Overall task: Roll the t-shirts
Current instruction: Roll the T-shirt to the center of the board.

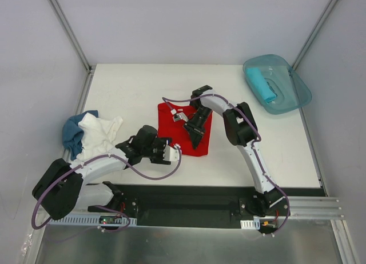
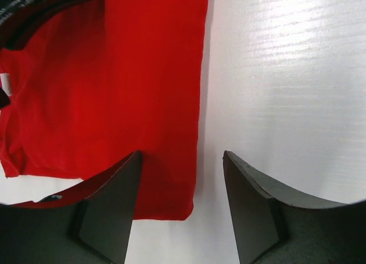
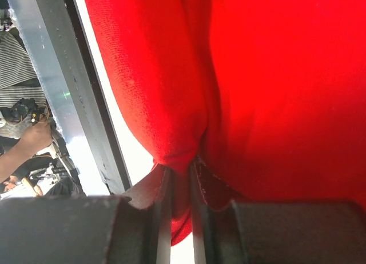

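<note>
Spare shirts: a white t-shirt (image 1: 102, 132) and a blue t-shirt (image 1: 72, 134) are heaped together at the edge of the bench (image 1: 131, 87), behind the left hand and on its outer side. Neither is touched.

Left hand (image 1: 165, 151): the fingers are held apart and nothing is gripped. It is set low, just beside the near left corner of the red cloth.

Red t-shirt (image 1: 182, 127): it is laid flat as a broad, roughly square panel. Its side edges run away from the arm bases, with the far end leaning a little left. In the left wrist view one side edge runs straight ahead out of the gap between the fingers. The cloth spreads to the left finger's side, and the near corner lies between the fingers, closer to the right one.

Right hand (image 1: 193, 136): the fingers are brought together and clamped on a pinched fold of the red t-shirt, over its near right part. The cloth is drawn up into a ridge at the pinch.

Tub (image 1: 286, 98): it sits well apart, beyond the right hand and on its outer side. A turquoise t-shirt (image 1: 261, 85), already rolled, is held inside.

Deciding relation: both hands are placed at the near end, so a roll would probably be carried forward, away from the hands.

Nearer arm: the right side is already held. The free left corner is nearer the left hand, directly ahead of it.
</note>
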You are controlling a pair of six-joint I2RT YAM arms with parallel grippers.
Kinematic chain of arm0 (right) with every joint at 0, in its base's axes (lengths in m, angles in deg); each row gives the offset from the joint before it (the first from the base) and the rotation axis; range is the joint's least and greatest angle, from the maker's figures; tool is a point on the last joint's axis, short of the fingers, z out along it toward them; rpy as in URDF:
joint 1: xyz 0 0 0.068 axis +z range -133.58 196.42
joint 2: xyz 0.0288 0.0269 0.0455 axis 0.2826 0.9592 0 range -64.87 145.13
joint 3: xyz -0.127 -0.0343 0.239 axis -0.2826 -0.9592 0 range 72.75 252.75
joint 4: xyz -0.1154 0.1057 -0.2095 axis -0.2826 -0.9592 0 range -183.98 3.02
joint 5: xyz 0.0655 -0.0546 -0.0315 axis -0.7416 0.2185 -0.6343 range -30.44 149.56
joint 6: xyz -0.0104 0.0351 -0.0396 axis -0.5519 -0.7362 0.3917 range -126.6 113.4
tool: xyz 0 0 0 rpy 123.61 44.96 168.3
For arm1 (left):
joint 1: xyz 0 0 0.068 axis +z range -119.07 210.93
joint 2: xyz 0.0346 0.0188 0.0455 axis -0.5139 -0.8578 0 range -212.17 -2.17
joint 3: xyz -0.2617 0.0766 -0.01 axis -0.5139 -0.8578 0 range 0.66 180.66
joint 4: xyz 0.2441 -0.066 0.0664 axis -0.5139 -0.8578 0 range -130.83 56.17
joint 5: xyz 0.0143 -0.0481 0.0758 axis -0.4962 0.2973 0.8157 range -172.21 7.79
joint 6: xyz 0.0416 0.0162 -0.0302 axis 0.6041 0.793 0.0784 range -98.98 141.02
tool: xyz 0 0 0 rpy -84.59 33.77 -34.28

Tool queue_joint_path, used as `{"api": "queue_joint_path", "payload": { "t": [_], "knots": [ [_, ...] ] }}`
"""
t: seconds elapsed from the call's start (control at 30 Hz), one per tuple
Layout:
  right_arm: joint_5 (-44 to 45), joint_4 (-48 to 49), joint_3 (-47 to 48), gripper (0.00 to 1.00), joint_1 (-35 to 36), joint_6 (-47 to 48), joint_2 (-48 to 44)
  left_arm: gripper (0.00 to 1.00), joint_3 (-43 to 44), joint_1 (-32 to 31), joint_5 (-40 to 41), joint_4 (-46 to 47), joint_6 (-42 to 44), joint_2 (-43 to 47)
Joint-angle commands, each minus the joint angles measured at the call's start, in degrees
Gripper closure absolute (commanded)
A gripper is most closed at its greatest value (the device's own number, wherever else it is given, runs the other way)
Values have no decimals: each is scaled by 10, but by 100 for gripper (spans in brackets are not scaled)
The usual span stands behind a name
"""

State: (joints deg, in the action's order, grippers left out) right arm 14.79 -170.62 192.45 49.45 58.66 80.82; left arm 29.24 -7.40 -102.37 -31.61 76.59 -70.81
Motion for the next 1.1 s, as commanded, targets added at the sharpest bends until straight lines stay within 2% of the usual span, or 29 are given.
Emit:
{"api": "queue_joint_path", "payload": {
  "t": [0.0,0.17,0.27,0.37,0.4,0.43,0.47,0.5,0.53,0.57,0.73,0.8,0.83,0.87,0.9,0.93,0.97,1.0,1.03,1.07],
  "knots": [
    [108,-114,-5,84,7,22,41,42,-12,-7,26,27,52,-25],
    [107,-114,-7,84,7,24,39,44,-7,-8,66,43,80,-76],
    [107,-114,-7,84,6,24,39,49,6,-7,70,17,91,-110],
    [101,-114,-10,80,6,26,36,63,53,-9,100,-33,69,-162],
    [99,-113,-12,77,4,27,33,73,92,-8,107,-81,40,-174],
    [94,-113,-17,73,1,31,27,80,108,-7,107,-105,32,-194],
    [82,-112,-24,61,-2,41,14,85,120,-5,95,-122,28,-199],
    [76,-105,-28,54,-15,37,5,89,131,-4,81,-146,18,-199],
    [67,-102,-28,30,-24,32,-4,98,134,-3,71,-155,14,-193],
    [38,-103,-27,4,-36,25,-13,100,138,-3,61,-166,9,-189],
    [14,-100,-45,4,-132,28,-153,100,160,2,-14,-231,-13,-175],
    [16,-70,-50,4,-176,11,-199,100,174,4,-36,-250,-16,-178],
    [17,-48,-71,4,-188,6,-264,100,182,6,-64,-263,-16,-187],
    [40,-5,-103,4,-197,-13,-308,100,193,11,-79,-287,-27,-194],
    [67,157,-151,4,-206,-45,-376,100,218,22,-94,-299,-36,-201],
    [108,277,-230,4,-206,-117,-524,100,232,27,-109,-310,-43,-221],
    [168,397,-393,4,-206,-136,-612,100,244,32,-117,-330,-55,-229],
    [166,601,-487,4,-206,-140,-679,100,265,41,-130,-336,-60,-236],
    [155,673,-554,4,-202,-161,-729,100,275,59,-141,-340,-67,-249],
    [135,702,-616,4,-196,-186,-778,100,285,70,-169,-345,-86,-257]
  ]
}}
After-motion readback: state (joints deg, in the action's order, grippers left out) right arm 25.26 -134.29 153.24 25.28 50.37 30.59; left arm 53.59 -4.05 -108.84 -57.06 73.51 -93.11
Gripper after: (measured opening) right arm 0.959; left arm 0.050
